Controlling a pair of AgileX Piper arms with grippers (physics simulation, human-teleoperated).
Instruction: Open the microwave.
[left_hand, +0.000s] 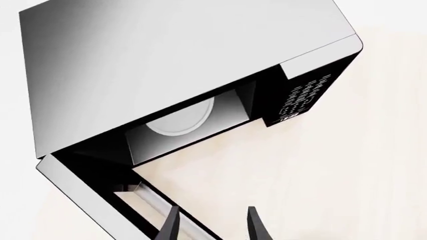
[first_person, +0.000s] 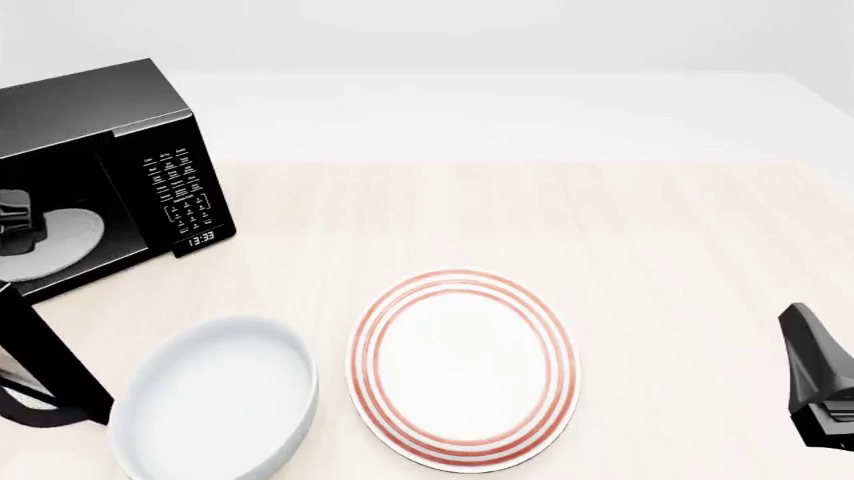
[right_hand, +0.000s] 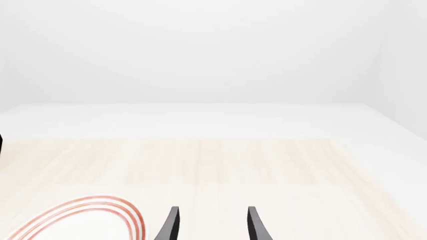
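The microwave (first_person: 114, 130) is a black box at the table's far left, and its door (first_person: 54, 360) is swung wide open toward the near side. Inside the cavity the pale round turntable (first_person: 54, 245) shows, with the keypad panel (first_person: 180, 195) beside it. In the left wrist view the microwave (left_hand: 180, 60) fills the frame, with the turntable (left_hand: 181, 119) and the open door (left_hand: 100, 195) visible. My left gripper (left_hand: 212, 226) is open and holds nothing, one finger close by the door's edge. My right gripper (right_hand: 212, 226) is open over bare table at the near right.
A white bowl (first_person: 214, 405) sits at the near left, close to the open door. A white plate with red rings (first_person: 461, 365) lies beside it at the near centre. The right gripper (first_person: 807, 350) hangs to the right of the plate. Part of the left arm (first_person: 16, 220) shows at the left edge.
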